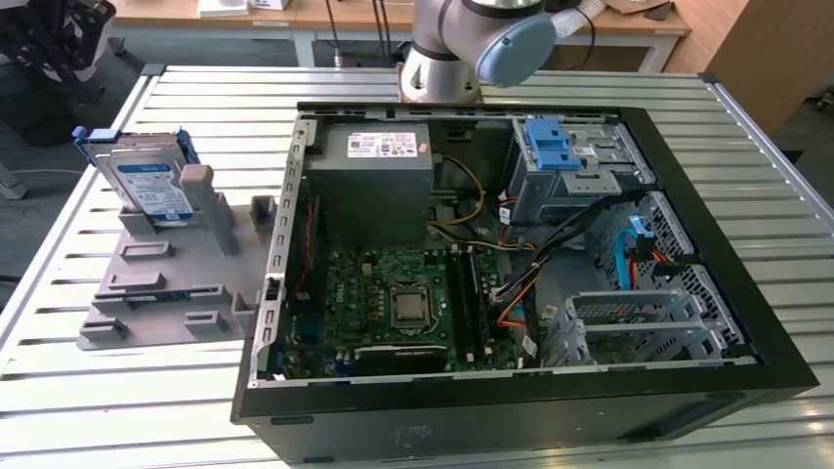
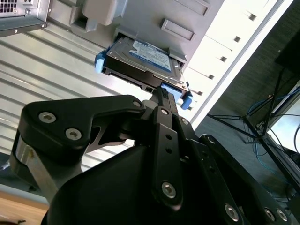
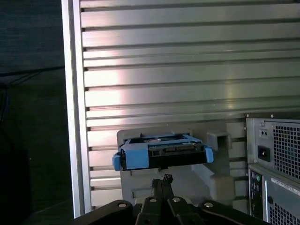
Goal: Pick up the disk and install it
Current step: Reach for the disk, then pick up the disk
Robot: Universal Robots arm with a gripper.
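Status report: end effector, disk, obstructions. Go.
End effector shut, empty, short of the disk. Disk standing in grey holder beside the open computer case, not installed. Nothing between end effector and disk.

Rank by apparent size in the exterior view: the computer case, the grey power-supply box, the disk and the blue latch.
1. computer case
2. grey power-supply box
3. disk, upright in its grey holder
4. blue latch
No near ties.
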